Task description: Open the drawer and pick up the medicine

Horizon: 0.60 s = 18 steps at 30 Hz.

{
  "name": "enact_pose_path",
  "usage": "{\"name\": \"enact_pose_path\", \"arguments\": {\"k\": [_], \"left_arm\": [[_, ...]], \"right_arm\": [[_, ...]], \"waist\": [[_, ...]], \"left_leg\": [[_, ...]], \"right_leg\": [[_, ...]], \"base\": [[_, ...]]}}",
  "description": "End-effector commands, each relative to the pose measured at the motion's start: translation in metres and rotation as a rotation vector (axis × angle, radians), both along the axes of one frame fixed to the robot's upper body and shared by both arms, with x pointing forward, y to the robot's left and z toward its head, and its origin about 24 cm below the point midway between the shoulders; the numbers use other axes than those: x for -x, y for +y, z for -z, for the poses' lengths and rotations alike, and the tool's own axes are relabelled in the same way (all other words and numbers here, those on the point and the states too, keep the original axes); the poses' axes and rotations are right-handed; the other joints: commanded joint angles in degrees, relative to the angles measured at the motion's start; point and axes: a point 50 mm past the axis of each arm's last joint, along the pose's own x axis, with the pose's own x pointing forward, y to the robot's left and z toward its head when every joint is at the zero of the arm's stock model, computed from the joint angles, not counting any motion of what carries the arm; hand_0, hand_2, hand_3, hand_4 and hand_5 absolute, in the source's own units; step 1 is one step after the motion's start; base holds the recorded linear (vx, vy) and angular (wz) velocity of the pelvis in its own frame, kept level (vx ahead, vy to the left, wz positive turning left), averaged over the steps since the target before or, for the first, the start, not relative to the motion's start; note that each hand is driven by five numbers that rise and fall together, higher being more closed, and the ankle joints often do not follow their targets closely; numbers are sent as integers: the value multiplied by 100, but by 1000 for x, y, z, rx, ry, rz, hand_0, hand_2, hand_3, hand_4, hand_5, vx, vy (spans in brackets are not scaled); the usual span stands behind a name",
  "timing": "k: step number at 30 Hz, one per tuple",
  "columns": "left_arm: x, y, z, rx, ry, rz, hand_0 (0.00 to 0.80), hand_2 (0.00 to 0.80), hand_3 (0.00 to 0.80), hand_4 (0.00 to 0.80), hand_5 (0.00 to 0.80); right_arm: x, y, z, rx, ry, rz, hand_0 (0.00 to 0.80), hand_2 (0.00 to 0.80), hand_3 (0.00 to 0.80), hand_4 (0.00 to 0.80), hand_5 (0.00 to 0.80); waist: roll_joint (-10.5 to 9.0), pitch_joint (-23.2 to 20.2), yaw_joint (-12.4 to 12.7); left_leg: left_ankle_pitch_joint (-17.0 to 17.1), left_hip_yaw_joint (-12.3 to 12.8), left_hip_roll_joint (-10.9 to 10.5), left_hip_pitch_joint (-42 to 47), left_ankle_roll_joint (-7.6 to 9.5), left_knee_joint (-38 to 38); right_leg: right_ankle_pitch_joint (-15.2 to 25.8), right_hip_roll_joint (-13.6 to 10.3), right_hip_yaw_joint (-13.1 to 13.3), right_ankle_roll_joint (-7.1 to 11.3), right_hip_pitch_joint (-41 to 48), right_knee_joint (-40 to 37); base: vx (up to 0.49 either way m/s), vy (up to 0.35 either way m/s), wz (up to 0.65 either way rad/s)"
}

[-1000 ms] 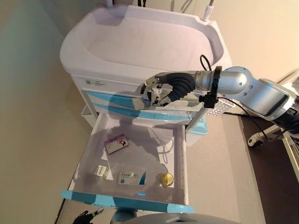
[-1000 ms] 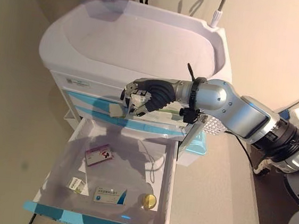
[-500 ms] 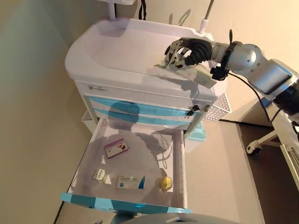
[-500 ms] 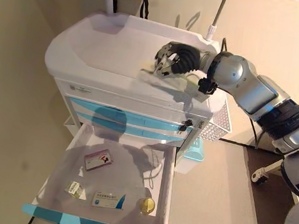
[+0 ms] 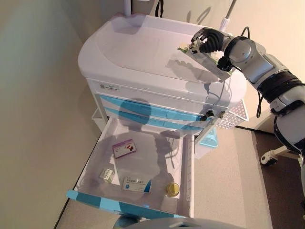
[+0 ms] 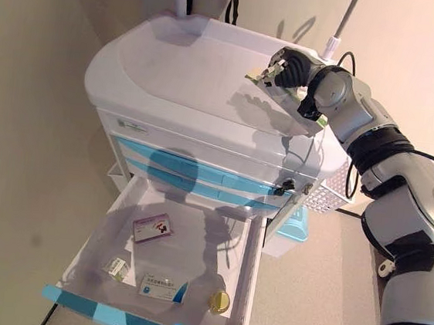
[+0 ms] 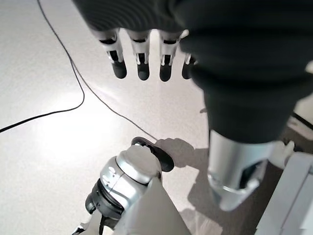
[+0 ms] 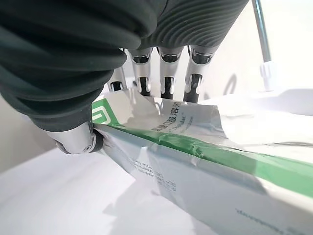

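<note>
My right hand (image 5: 209,40) is shut on a flat white medicine pack with a green stripe (image 5: 206,58) and holds it over the right part of the cart top (image 5: 138,47); the wrist view shows the pack (image 8: 195,161) pinched between thumb and fingers. The bottom drawer (image 5: 188,176) of the white and blue cart stands pulled open below. In it lie a purple-and-white box (image 5: 124,148), a small box (image 5: 107,174), a white-and-blue box (image 5: 136,184) and a yellow-capped vial (image 5: 172,189). My left hand (image 7: 146,54) hangs open over the floor, holding nothing.
Two shut blue-fronted drawers (image 5: 143,112) sit above the open one. A white perforated basket (image 5: 236,117) hangs on the cart's right side. A pole (image 5: 228,12) stands at the cart's back right corner. A beige wall is to the left.
My right hand has lifted the pack from the drawer fronts up over the cart top and carried it right. The camera has shifted, so the cart sits differently in view.
</note>
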Motion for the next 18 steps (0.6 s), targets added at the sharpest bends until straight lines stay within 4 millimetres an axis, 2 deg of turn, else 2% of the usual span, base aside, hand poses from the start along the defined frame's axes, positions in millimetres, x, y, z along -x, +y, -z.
{"name": "enact_pose_path", "arguments": {"k": [1, 9, 18], "left_arm": [[-3, 27, -11, -75, 15, -6, 0, 0, 0, 0, 0], [-10, 31, -13, -89, 0, 8, 0, 0, 0, 0, 0], [-18, 28, -12, -90, -9, 25, 0, 0, 0, 0, 0]], "right_arm": [[7, -3, -66, -6, -213, 65, 800, 800, 800, 800, 800], [6, -6, -73, 135, -249, 134, 800, 800, 800, 800, 800], [3, 1, -64, 213, -258, 129, 800, 800, 800, 800, 800]], "waist": [[-347, 201, 132], [-376, 312, 314], [-434, 434, 517]], "left_leg": [[-329, 4, -400, 169, 194, 143], [-237, -309, -487, -44, 177, 151], [-156, -585, -536, -235, 160, 157]], "right_leg": [[404, -318, 30, 486, -29, 179], [388, -332, -237, 484, -88, 159], [368, -342, -505, 478, -125, 123]], "base": [[16, -5, 12], [24, -21, 20], [8, -18, 21]]}}
